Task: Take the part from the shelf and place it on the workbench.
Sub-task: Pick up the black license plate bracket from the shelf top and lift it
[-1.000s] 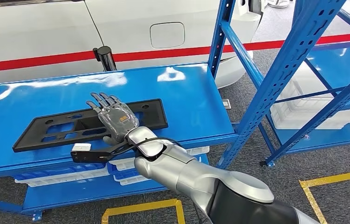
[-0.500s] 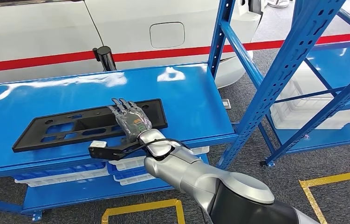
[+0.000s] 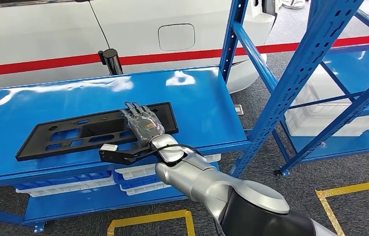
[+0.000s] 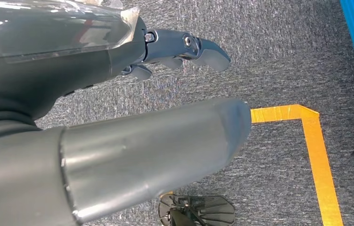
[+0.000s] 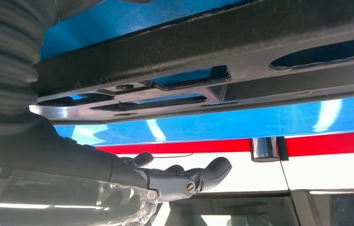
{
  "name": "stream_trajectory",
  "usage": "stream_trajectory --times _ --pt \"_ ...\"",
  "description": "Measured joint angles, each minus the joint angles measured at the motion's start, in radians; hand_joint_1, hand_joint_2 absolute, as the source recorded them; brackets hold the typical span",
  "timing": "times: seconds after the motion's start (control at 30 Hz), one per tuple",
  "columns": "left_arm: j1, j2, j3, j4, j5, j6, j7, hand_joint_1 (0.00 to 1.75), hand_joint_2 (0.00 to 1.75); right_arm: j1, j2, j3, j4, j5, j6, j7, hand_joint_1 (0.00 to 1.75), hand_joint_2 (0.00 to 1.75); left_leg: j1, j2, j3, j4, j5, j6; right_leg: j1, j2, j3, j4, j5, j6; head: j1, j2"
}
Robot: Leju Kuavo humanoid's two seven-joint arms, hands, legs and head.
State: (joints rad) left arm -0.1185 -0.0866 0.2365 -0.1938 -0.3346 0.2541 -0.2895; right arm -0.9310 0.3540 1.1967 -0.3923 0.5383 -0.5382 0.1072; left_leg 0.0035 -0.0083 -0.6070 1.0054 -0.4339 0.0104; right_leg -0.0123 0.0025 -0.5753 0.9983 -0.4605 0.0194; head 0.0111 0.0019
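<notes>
Right hand (image 3: 144, 124) flat, fingers spread above the black part's (image 3: 64, 136) right end, holding nothing; curl under its near edge before lifting.

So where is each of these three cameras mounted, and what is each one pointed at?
Head view: high on the body, looking down at the blue shelf, the black part and the right hand over it.
Left wrist view: behind the left hand on a hanging arm, facing grey carpet and yellow floor tape.
Right wrist view: behind the right hand, close along the black part.
Shared: the head and right wrist views both show the part, the shelf and the right hand.
</notes>
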Motion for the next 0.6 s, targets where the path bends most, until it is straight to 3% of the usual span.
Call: stream_trajectory --times 0.27,0.53,0.57,0.6 --pt "0.0 0.0 0.001 0.0 -0.001 0.0 0.0 0.0 0.0 -0.004 0.0 -0.008 0.017 0.0 -0.012 0.017 0.0 1.75 0.0 0.0 0.0 0.0 0.0 0.0 0.0 0.0 0.0 0.0 0.0 0.0 0.0 0.0" --pt "-0.001 -0.001 0.007 0.0 -0.015 -0.001 0.005 0.0 0.0 -0.034 -0.005 -0.029 0.09 0.068 -0.023 0.158 0.0 1.75 0.0 0.0 0.003 0.0 0.0 0.0 0.0 0.0 0.002 0.0 0.0 0.0 0.0 0.0" --pt "-0.001 -0.001 0.008 0.0 -0.017 -0.001 0.005 0.0 0.0 -0.036 -0.006 -0.031 0.095 0.077 -0.023 0.169 0.03 1.75 0.0 0.0 0.003 0.0 0.0 0.0 0.0 0.0 0.002 0.0 0.0 0.0 0.0 0.0" --pt "-0.001 -0.002 0.008 0.0 -0.018 -0.001 0.005 0.0 0.0 -0.038 -0.008 -0.034 0.099 0.086 -0.023 0.18 0.4 1.75 0.0 0.0 0.003 0.0 0.0 0.0 0.0 0.0 0.002 0.0 0.0 0.0 0.0 0.0"
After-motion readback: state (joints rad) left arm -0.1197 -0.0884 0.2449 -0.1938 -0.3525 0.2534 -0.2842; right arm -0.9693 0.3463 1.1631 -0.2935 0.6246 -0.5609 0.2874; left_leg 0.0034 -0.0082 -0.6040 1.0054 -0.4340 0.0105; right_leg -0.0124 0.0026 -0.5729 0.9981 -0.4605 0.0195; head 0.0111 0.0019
